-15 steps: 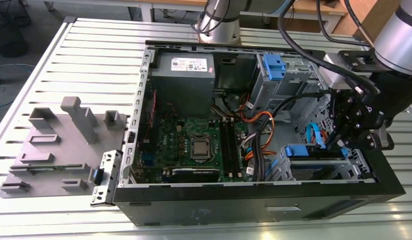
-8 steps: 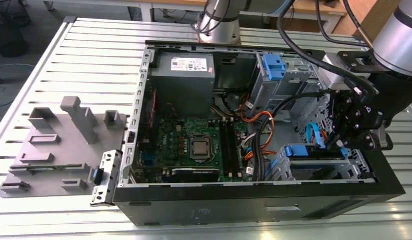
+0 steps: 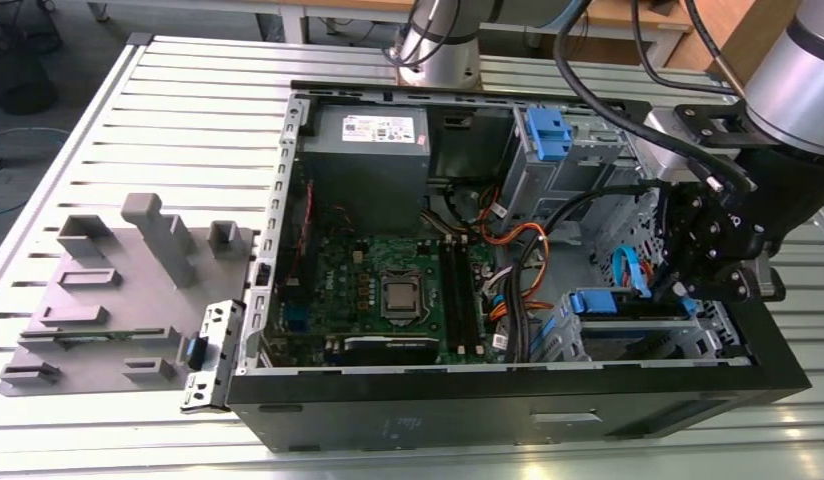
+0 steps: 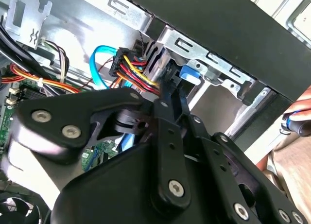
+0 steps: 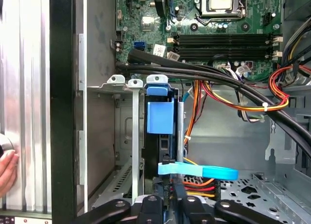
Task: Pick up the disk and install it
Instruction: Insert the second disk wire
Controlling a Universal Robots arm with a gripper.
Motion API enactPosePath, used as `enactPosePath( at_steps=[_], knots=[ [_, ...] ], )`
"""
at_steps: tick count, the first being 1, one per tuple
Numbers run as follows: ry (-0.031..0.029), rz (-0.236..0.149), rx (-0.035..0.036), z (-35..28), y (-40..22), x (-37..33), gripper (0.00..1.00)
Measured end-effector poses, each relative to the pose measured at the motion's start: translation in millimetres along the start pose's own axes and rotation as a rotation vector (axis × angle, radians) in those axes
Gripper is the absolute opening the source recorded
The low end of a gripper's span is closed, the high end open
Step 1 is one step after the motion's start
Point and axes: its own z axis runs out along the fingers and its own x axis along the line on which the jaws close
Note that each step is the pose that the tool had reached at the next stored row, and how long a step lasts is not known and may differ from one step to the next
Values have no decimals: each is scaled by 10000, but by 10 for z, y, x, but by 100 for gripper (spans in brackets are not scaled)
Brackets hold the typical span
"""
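Placement of the disk (image 5: 160,118) is inside the computer case (image 3: 519,410). It is seen standing on edge in the drive cage (image 5: 133,136) at the case's corner, on the exterior view's right, with its blue bracket tab turned toward the open side. This edgewise pose is set by the cage, whose metal rails lie just beside the bracket and admit the disk only along the slot. The fingers (image 4: 170,95) are set in from the open side and rest closed against the disk's near edge, not gripping it. A flat blue cable (image 5: 204,173) and a bundle of red, yellow and black wires (image 5: 194,186) are crowded at that same end; whether they are plugged into the disk cannot be told. The case is laid on its side on the slatted desk (image 3: 185,120), so the bay is reached from above. A hand (image 5: 6,168) is seen by the case's outer wall.
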Motion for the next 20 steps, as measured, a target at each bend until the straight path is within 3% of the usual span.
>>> enactPosePath(
  at_steps=[3, 7, 16, 20],
  knots=[
    [13, 0, 1, -5, 0, 1, 29],
    [14, 0, 1, -29, -1, 3, 29],
    [13, 0, 1, -239, -8, 21, 29],
    [11, 0, 1, -256, -9, 23, 29]
  ],
)
